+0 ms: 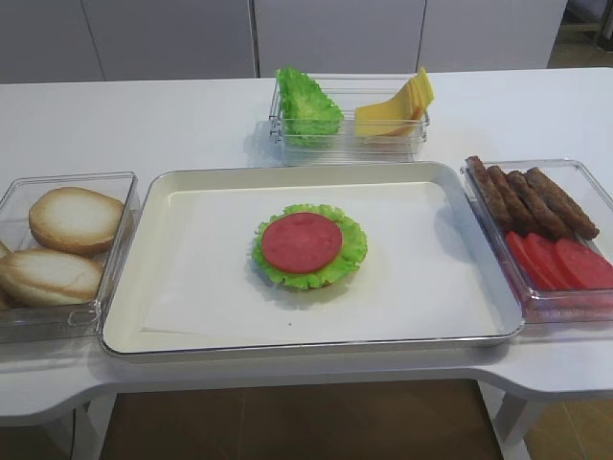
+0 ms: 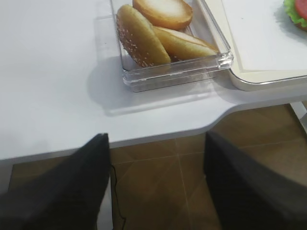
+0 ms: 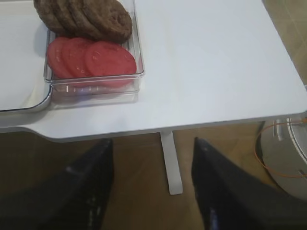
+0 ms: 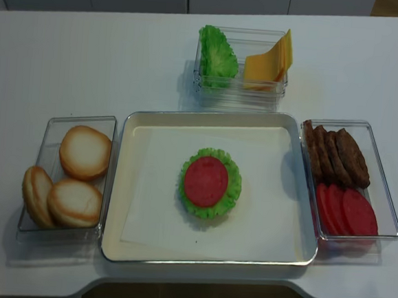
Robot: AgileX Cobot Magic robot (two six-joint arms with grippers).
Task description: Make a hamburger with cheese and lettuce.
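Note:
The hamburger (image 1: 308,246) (image 4: 209,183) lies mid-tray: a red disc on a frilly green leaf, with the bun under it barely showing. Its edge peeks into the left wrist view's top right corner (image 2: 297,9). Spare lettuce (image 1: 306,103) (image 4: 217,54) and cheese (image 1: 397,107) (image 4: 269,59) slices stand in a clear box behind the tray (image 1: 192,316). My right gripper (image 3: 152,140) is open and empty, hanging over the floor off the table's front right edge. My left gripper (image 2: 157,135) is open and empty off the front left edge. Neither gripper shows in the high views.
A clear box of bun halves (image 1: 67,249) (image 2: 158,33) (image 4: 73,177) sits left of the tray. On the right, another clear box holds brown patties (image 1: 541,201) (image 3: 91,17) and red round slices (image 1: 565,261) (image 3: 91,57). A table leg (image 3: 170,163) stands below the right gripper.

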